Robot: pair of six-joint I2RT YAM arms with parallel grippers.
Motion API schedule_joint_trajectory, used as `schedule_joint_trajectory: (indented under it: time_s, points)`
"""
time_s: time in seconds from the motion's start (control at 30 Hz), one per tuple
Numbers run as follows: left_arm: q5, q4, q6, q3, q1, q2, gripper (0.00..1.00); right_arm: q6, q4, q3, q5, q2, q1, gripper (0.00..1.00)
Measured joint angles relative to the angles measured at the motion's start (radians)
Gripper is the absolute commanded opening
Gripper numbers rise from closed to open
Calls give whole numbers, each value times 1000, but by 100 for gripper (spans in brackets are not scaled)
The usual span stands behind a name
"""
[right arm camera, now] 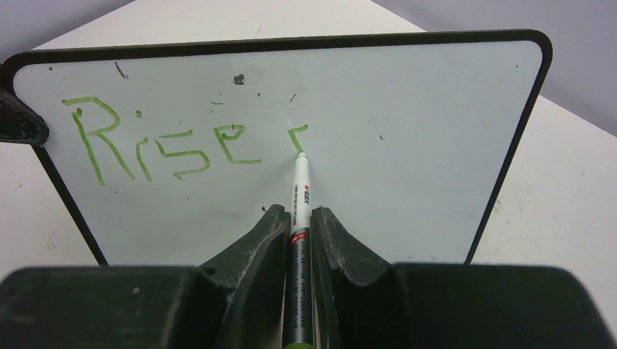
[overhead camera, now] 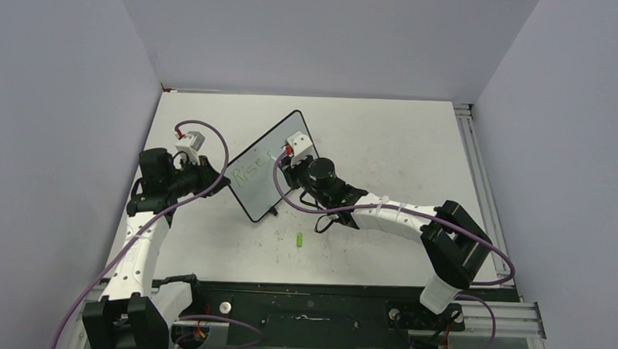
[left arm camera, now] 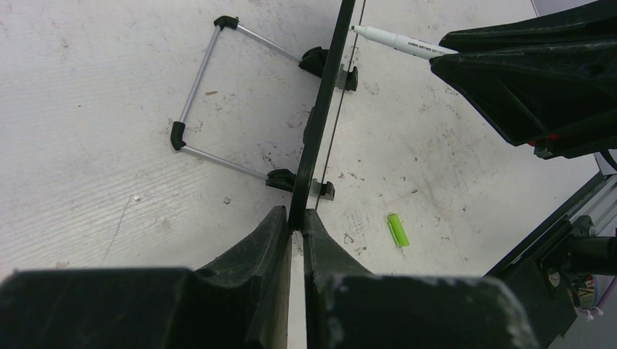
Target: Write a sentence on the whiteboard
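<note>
The left arm rises from the near-left corner of the table (overhead camera: 386, 138) and bends inward. The left gripper (left arm camera: 295, 218) is clamped on the left edge of the whiteboard (right arm camera: 407, 145).

The board stands near upright on a wire stand (left arm camera: 196, 80), set diagonally at mid-table and closer to the far edge.

The right arm stretches low from the near-right corner. The right gripper (right arm camera: 299, 212) grasps a marker (right arm camera: 300, 185), with the tip touching the board at the end of a short green stroke that follows "Rise".

White board surface runs from the tip to the right frame edge. A green cap (overhead camera: 300, 239) lies on the table towards the near edge.
</note>
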Motion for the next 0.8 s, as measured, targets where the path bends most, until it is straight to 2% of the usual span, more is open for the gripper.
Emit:
schedule_joint_trajectory:
  time_s: [0.8]
  points:
    - [1, 0, 0, 0, 0, 0, 0, -22, 6, 29, 8, 0, 0, 5]
